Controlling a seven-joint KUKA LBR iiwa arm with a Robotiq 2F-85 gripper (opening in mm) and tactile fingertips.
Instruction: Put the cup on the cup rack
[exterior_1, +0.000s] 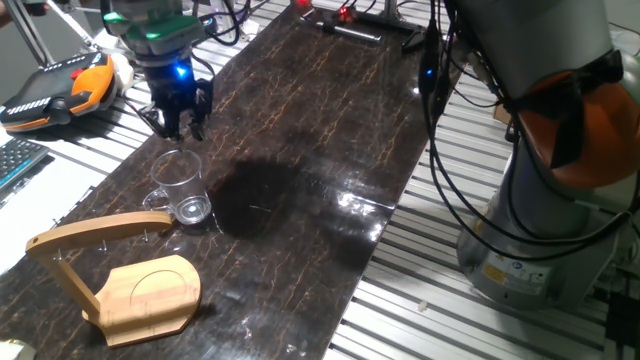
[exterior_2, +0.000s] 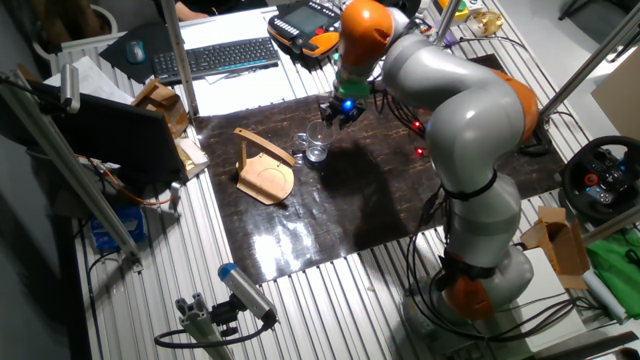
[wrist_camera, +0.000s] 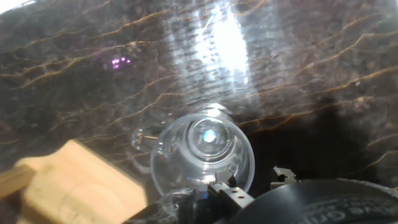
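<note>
Looking along the fingers in the hand view, the cup (wrist_camera: 202, 163) fills the lower middle, mouth up, its thick base glinting through the clear glass, and a metal fingertip (wrist_camera: 228, 194) sits right at the near rim. A corner of the cup rack (wrist_camera: 71, 183) shows pale wood at lower left, just beside the cup.

Over to one fixed view: nearest the lens, the cup rack (exterior_1: 130, 277) stands on the dark marble-patterned tabletop (exterior_1: 320, 170), flat rounded base with its circular groove forward, slanted post rising to the curved top arm. Just behind that arm, the cup (exterior_1: 180, 186) stands upright on the tabletop, handle pointing toward the rack. Above and a little beyond it hangs the gripper (exterior_1: 178, 126), blue light glowing on its body, fingers pointing down and clear of the glass; the jaws stand apart, holding nothing. Farther back, an orange-and-black pendant (exterior_1: 55, 88) lies on the slatted bench.

The other fixed view confirms it: gripper (exterior_2: 337, 117) above, cup (exterior_2: 317, 142) below, cup rack (exterior_2: 264, 167) beside, a keyboard (exterior_2: 215, 56) beyond.
</note>
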